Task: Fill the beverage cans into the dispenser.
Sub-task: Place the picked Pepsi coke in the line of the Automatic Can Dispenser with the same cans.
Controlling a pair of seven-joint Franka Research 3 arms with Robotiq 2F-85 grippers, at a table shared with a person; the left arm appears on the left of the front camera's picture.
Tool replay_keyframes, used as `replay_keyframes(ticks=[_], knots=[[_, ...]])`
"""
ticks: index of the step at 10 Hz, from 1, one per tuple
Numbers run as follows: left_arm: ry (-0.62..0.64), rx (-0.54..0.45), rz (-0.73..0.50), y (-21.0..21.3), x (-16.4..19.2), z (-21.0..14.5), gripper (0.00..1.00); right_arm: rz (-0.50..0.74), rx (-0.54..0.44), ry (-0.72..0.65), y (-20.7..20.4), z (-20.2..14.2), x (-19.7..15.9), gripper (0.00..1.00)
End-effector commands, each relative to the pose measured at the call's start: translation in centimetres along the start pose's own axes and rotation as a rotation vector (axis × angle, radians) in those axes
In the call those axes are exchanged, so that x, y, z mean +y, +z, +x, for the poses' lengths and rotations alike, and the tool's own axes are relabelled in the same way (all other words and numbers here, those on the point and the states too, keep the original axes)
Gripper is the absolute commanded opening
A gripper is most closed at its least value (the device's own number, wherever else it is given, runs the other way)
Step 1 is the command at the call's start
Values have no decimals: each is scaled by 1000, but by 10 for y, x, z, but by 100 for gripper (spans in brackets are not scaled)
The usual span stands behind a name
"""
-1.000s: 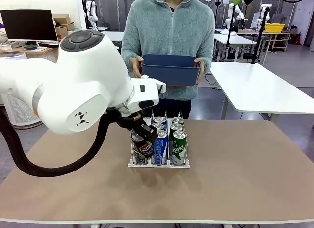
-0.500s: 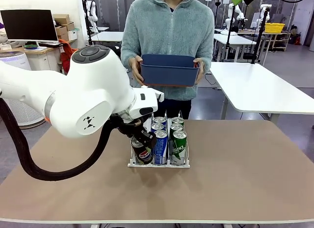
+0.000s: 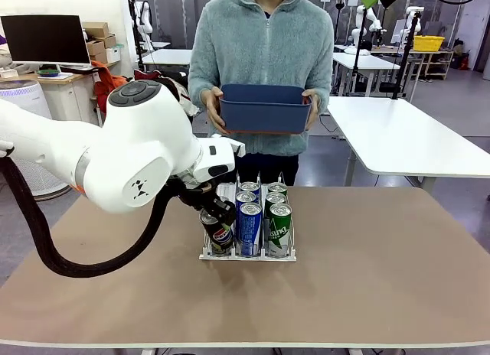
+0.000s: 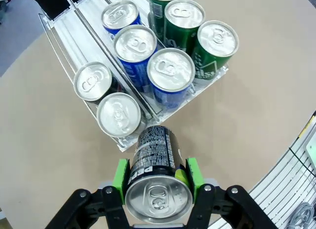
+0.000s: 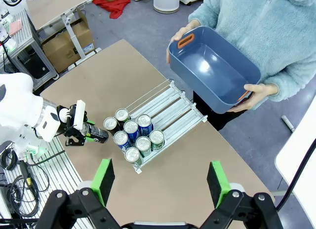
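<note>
In the front view, your big white left arm [image 3: 130, 152] covers much of the table's left part, and it hides most of the left gripper [image 3: 217, 216]. You can just see black fingers pinching a dark can [image 3: 220, 232], tipped over at the left front corner of the dispenser [image 3: 249, 254]. The dispenser sits near the middle of the table [image 3: 367, 271]. The person at the far edge holds a blue bin [image 3: 265, 109] in both hands; the top edge cuts off the person's head.

In the left wrist view, the left gripper [image 4: 158, 175] squeezes the dark can [image 4: 157, 177] between its green pads [image 4: 120, 173]. The can lies sideways, silver top facing you, just off the dispenser's [image 4: 69, 29] near corner. Inside stand two dark, three blue and three green cans [image 4: 170, 71]. The top edge cuts off the farthest green one.

In the right wrist view, the right gripper [image 5: 161, 179] hangs high above the table with its pads spread wide, holding nothing. The dispenser [image 5: 170, 108] is far below, and its cans look tiny. The print on them is too small to read.
</note>
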State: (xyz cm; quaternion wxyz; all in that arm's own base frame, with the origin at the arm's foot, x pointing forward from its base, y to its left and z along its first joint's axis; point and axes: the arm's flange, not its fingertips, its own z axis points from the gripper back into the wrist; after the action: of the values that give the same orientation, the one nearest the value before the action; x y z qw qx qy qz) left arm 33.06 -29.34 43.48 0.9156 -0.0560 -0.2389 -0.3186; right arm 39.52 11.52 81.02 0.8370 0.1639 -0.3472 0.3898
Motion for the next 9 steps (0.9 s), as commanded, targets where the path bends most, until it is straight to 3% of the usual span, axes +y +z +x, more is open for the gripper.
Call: replay_keyframes(ticks=[1,9], knots=[[-6,-25,14,-9,13,8,58,1,0,0,0,0,1,100],[27,-22,87,-42,48,28,58,1,0,0,0,0,1,100]])
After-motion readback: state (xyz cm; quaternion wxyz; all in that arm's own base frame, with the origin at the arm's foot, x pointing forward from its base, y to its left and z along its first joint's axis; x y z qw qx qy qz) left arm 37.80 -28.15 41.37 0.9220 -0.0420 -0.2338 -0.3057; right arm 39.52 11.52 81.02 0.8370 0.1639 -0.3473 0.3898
